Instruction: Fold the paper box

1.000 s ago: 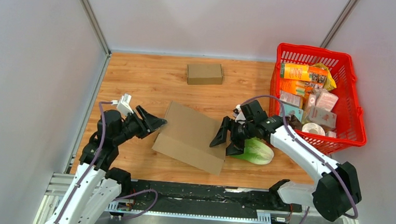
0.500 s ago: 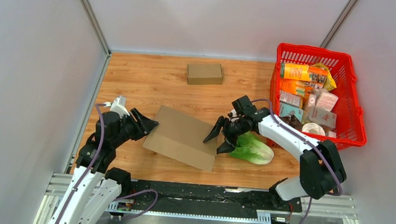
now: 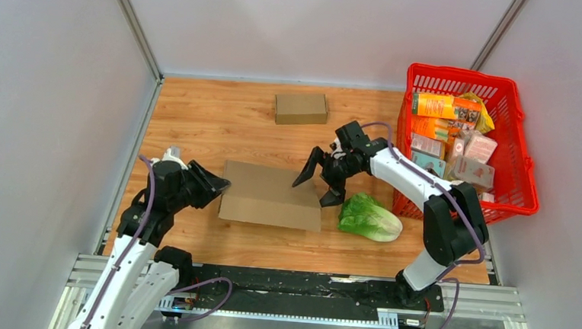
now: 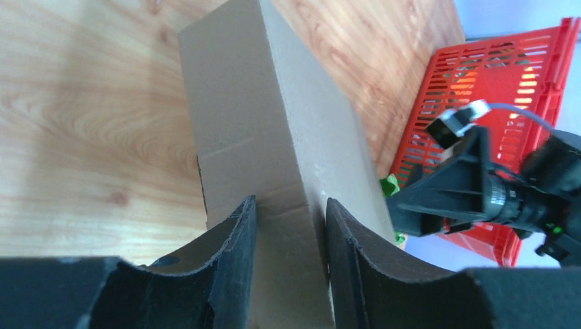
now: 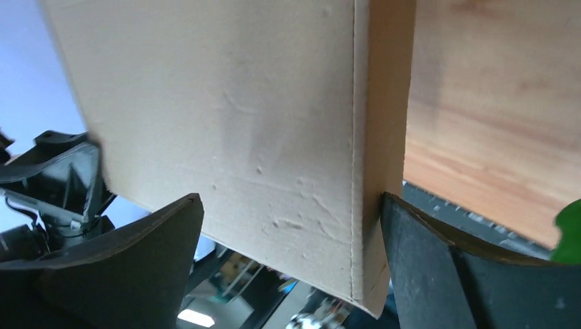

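The paper box [image 3: 271, 195] is a flattened brown cardboard sleeve held up above the wooden table, between both arms. My left gripper [image 3: 214, 186] is shut on its left end. In the left wrist view the cardboard [image 4: 267, 116] fills the gap of that gripper [image 4: 289, 200], both fingers against it. My right gripper [image 3: 317, 183] stands open, straddling the box's right end. In the right wrist view the box's corner [image 5: 226, 103] sits inside this gripper [image 5: 289, 199]; one finger [image 5: 425, 253] is at the folded edge, the other stays apart.
A green cabbage [image 3: 370, 217] lies just right of the box. A red basket [image 3: 461, 70] full of groceries stands at the right wall. A small closed cardboard box [image 3: 300, 108] sits at the back. Grey walls close in three sides.
The box has come down from a tilted, higher pose and turned to lie nearly level. Both grippers moved left with it, the right one also back. The right jaws have spread wider.
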Controlling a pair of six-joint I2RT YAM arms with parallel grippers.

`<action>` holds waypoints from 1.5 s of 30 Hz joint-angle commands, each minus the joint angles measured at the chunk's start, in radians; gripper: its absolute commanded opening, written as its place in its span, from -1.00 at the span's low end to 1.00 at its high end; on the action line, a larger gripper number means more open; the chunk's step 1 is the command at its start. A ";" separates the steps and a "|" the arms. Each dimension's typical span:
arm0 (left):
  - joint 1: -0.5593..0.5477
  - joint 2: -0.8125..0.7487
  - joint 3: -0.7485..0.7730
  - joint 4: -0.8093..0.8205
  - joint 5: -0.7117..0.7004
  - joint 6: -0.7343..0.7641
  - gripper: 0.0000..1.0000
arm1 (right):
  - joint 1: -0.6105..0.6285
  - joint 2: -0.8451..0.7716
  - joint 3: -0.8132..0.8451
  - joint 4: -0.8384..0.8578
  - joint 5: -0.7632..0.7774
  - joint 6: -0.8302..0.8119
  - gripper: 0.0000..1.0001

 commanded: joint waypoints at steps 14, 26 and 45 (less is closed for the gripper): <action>-0.031 0.037 -0.088 0.109 0.381 -0.394 -0.78 | 0.086 -0.030 0.197 0.395 -0.260 0.094 0.57; 0.035 0.018 -0.122 0.239 0.344 -0.412 -0.37 | 0.044 -0.024 0.165 0.262 -0.145 -0.034 0.63; 0.086 0.160 -0.045 -0.034 0.207 0.369 0.37 | 0.049 -0.097 -0.130 0.291 0.255 -0.746 1.00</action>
